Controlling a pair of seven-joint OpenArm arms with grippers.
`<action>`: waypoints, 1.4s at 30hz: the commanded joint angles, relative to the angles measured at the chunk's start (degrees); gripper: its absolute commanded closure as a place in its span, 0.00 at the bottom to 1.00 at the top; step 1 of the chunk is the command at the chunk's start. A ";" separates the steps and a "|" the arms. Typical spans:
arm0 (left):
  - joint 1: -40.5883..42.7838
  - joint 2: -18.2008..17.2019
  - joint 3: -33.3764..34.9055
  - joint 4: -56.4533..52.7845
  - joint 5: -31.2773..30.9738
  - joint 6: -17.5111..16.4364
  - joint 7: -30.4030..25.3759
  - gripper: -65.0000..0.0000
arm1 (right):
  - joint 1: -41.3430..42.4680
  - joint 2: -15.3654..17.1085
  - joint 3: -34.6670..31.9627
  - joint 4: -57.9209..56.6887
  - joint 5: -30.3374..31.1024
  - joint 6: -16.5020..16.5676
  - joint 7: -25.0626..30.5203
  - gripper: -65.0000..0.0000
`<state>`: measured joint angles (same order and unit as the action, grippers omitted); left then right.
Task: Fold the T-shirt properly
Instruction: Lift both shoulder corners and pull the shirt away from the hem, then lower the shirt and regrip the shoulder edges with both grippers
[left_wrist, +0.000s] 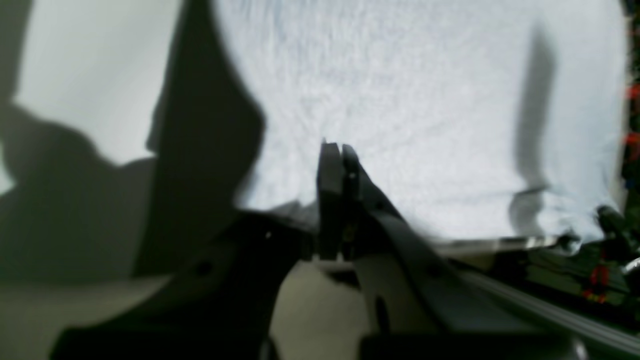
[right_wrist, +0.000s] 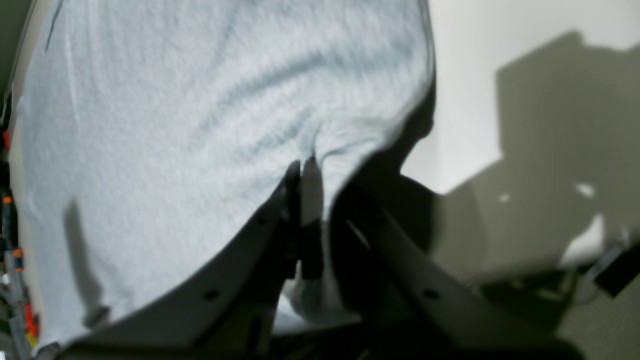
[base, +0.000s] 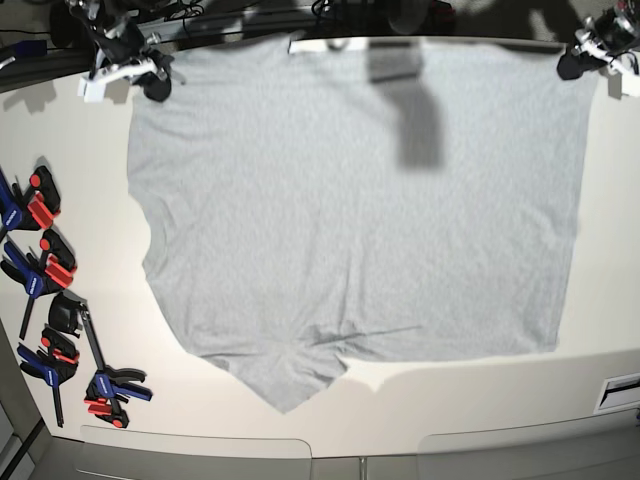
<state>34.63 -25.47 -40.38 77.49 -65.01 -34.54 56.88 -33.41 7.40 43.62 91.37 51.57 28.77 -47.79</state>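
Note:
The light grey T-shirt (base: 360, 210) lies spread, plain side up, on the white table (base: 80, 180), with one sleeve pointing to the front edge. My right gripper (base: 157, 84) is at the shirt's far left corner. In the right wrist view it (right_wrist: 305, 165) is shut on the T-shirt (right_wrist: 175, 125), with creases running out from the pinch. My left gripper (base: 573, 64) is at the far right corner. In the left wrist view its fingers (left_wrist: 334, 150) are pressed together at the edge of the T-shirt (left_wrist: 400, 100), apparently pinching the cloth.
Several red, blue and black clamps (base: 45, 270) lie along the table's left edge. A dark shadow (base: 415, 120) falls on the shirt near the far edge. A slot (base: 620, 390) sits at the front right corner.

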 joint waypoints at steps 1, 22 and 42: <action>1.79 -1.18 -1.27 1.75 -0.28 0.20 -0.79 1.00 | -0.98 0.83 1.36 1.33 2.05 0.87 1.09 1.00; 8.17 4.50 -9.09 9.73 -7.52 -2.43 2.89 1.00 | -10.58 -3.19 14.36 4.15 25.81 10.97 -9.07 1.00; -8.24 4.31 -1.14 9.68 5.64 -0.61 -3.80 1.00 | 11.43 -0.39 -13.40 7.19 -15.08 1.70 8.87 1.00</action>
<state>26.22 -20.03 -40.93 86.46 -58.37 -34.61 54.02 -21.89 6.39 29.93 97.56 35.29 30.24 -40.27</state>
